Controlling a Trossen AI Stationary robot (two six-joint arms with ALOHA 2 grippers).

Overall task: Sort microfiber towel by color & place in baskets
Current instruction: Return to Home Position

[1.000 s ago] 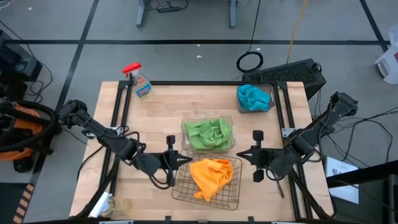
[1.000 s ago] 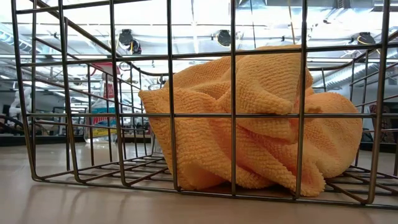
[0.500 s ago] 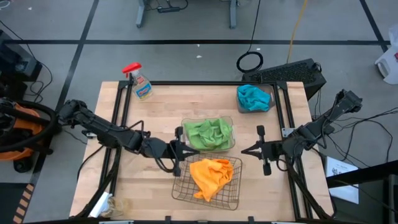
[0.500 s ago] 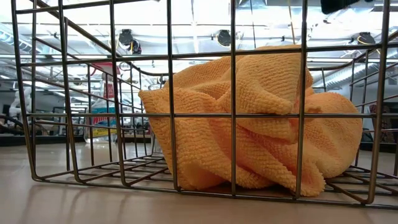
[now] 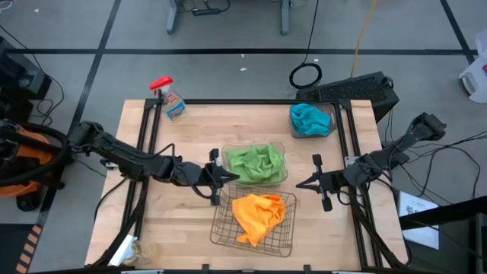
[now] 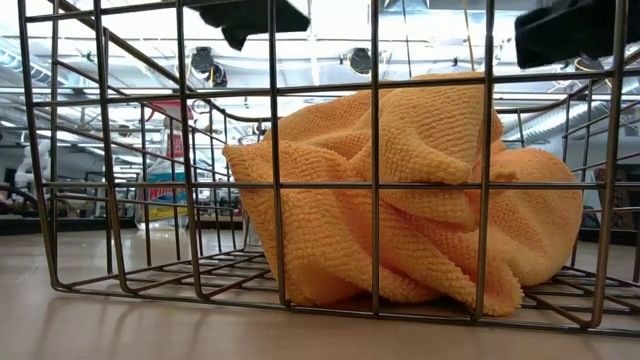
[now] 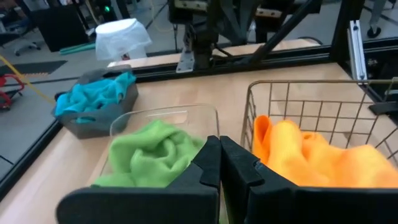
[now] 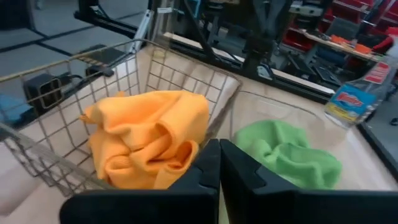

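yellow towels (image 5: 257, 215) unmoved; left claw (image 5: 230, 176), right claw (image 5: 302, 183) shifted.

In the low view the wire basket (image 6: 372, 200) runs past the top and right picture edges, and the orange towels (image 6: 430, 130) inside it hide most of what stands behind it. The heap looks like two cloths, but we cannot separate them. Above the wire basket, two dark arm parts (image 6: 250, 15) are cut by the top edge.
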